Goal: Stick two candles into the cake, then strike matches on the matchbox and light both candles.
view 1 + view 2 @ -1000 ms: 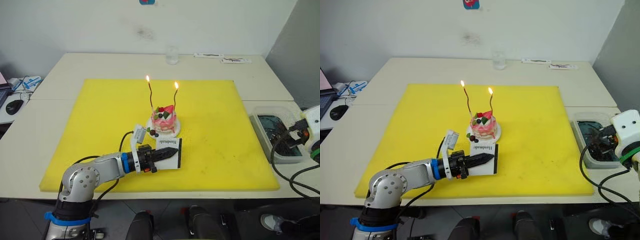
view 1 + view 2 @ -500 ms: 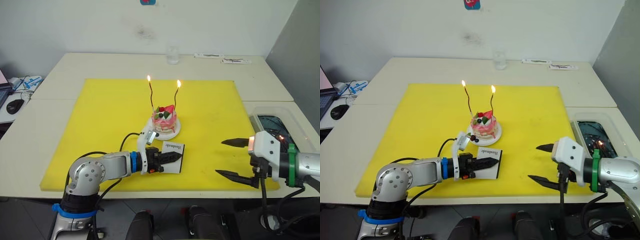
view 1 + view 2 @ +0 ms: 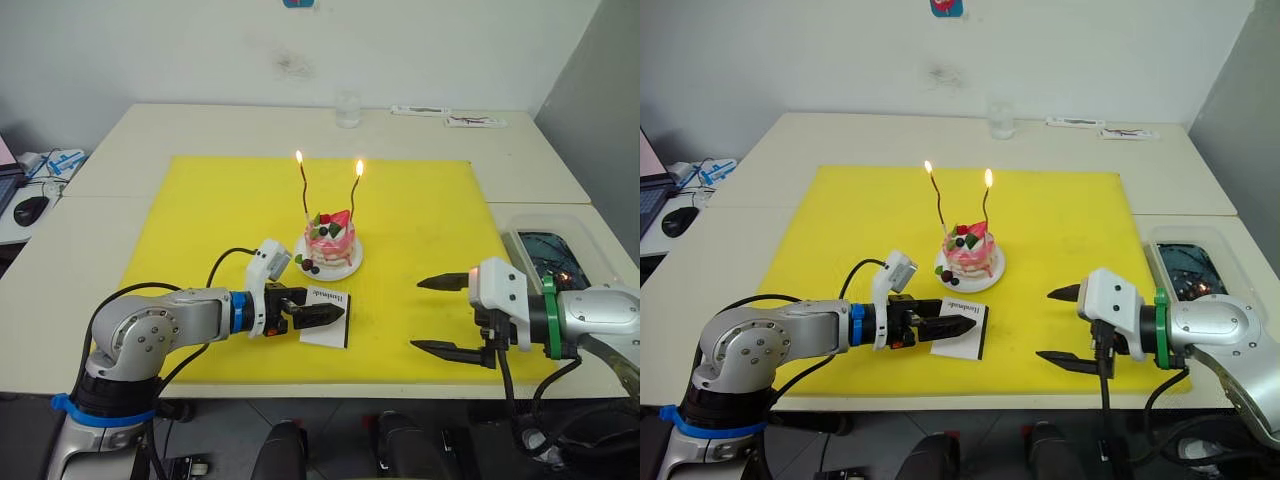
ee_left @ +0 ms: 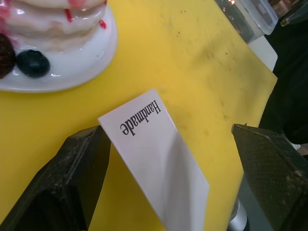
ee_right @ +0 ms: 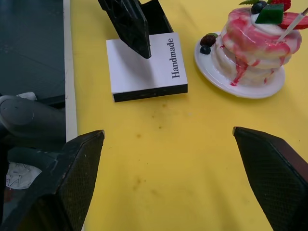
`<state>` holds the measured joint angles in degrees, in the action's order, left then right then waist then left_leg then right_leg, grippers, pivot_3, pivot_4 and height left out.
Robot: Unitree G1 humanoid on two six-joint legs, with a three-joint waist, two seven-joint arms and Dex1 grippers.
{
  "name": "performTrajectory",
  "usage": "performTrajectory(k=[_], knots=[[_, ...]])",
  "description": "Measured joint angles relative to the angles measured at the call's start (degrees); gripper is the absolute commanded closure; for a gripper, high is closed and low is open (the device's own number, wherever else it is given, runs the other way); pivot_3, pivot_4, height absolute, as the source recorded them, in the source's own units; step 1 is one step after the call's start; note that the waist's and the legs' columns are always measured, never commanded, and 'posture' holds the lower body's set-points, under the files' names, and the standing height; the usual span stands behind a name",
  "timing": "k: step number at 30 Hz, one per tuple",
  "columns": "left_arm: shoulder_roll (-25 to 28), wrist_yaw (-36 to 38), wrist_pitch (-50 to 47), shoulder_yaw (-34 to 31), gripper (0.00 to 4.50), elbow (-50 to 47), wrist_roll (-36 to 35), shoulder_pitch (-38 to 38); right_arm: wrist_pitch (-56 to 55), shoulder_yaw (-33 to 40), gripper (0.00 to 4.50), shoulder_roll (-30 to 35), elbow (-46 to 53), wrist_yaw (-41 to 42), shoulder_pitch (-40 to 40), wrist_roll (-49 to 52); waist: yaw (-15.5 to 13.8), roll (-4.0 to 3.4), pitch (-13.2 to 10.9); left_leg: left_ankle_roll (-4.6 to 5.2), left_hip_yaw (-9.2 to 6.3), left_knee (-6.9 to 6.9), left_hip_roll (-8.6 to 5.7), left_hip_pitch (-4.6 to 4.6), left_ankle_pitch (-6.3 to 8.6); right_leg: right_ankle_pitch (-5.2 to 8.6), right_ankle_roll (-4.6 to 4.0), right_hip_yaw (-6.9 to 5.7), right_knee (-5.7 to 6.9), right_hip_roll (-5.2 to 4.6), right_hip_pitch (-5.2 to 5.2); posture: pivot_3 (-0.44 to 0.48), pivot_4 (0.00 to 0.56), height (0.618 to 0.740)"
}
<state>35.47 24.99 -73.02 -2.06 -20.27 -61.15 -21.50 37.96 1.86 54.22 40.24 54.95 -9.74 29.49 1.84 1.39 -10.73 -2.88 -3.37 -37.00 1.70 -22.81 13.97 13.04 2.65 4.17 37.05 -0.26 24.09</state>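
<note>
Yellow mat (image 3: pixel 200 220): matchbox (image 3: pixel 326 316) under spread left tool (image 3: pixel 330 313) (right tool (image 3: pixel 428 315) agape, well apart)

The yellow mat (image 3: pixel 420 230) looks like matt foam or rubber, its surface scuffed with small dark specks. The matchbox (image 5: pixel 147 65) is smooth matt white card with a black edge. The plate (image 4: pixel 72 67) under the cake (image 5: pixel 255 45) is glossy white, like glazed ceramic, and the cake's pink icing shines wetly. The gripper fingers (image 5: pixel 269 168) are black plastic with a fine grainy texture. At 3 o'clock, a clear plastic tub (image 3: pixel 550 245).
</note>
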Motion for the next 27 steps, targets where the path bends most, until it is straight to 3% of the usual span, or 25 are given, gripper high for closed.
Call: performTrajectory(k=[5, 8, 12, 14, 20, 27], knots=[[3.02, 2.54, 1.89, -2.25, 0.06, -0.73, 0.74, 0.7, -0.63, 0.06, 0.0, 0.63, -0.15, 0.24, -0.04, -0.15, 0.08, 0.0, 0.0, 0.0, -0.01, 0.02, 0.01, 0.0, 0.0, 0.01, -0.02, -0.01, 0.02, 0.0, 0.02, 0.0, 0.15, 0.74], [9.48, 8.44, 5.62, -4.67, 0.06, -2.67, 2.46, 2.97, -1.7, 0.95, 0.0, 1.3, -0.42, 1.31, -0.04, 0.01, 0.13, 0.0, 0.0, 0.0, 0.02, 0.05, 0.02, 0.02, 0.0, 0.03, -0.05, -0.01, 0.02, 0.0, 0.05, 0.0, 0.15, 0.74], [20.2, 19.89, 20.49, -5.11, 0.06, -3.57, 13.81, 9.47, -2.26, 4.71, 0.0, 2.47, -2.07, 2.63, -0.34, 1.54, 0.05, 0.0, -0.02, -0.01, 0.06, 0.06, 0.03, 0.01, 0.01, 0.04, -0.07, 0.0, -0.03, -0.03, 0.07, 0.0, 0.15, 0.74], [22.87, 23.71, 28.77, -5.94, 0.06, -1.44, 20.17, 11.36, -2.08, 7.53, 0.0, 3.11, -3.83, 2.81, -0.78, 2.58, -0.02, -0.01, -0.03, -0.01, 0.1, 0.05, 0.03, 0.01, 0.01, 0.04, -0.07, -0.01, -0.04, -0.07, 0.08, 0.0, 0.15, 0.74], [24.84, 29.66, 43.52, -11.08, 0.06, 4.99, 30.59, 18.96, -3.69, 14.41, 0.0, 5.07, -9.31, 5.12, -2.42, 3.46, -0.02, -0.02, -0.05, 0.0, 0.24, 0.08, 0.06, -0.03, 0.02, 0.04, -0.07, -0.01, -0.07, -0.12, 0.16, 0.0, 0.15, 0.74], [25.28, 32.88, 45.9, -16.02, 0.06, 6.47, 32.54, 22.63, -4.87, 18.69, 0.0, 7.49, -12.01, 8.34, -3.97, 5.47, -0.04, -0.03, -0.09, 0.01, 0.26, 0.11, 0.1, -0.04, 0.02, 0.07, -0.1, -0.04, -0.05, -0.12, 0.18, 0.0, 0.15, 0.74]])
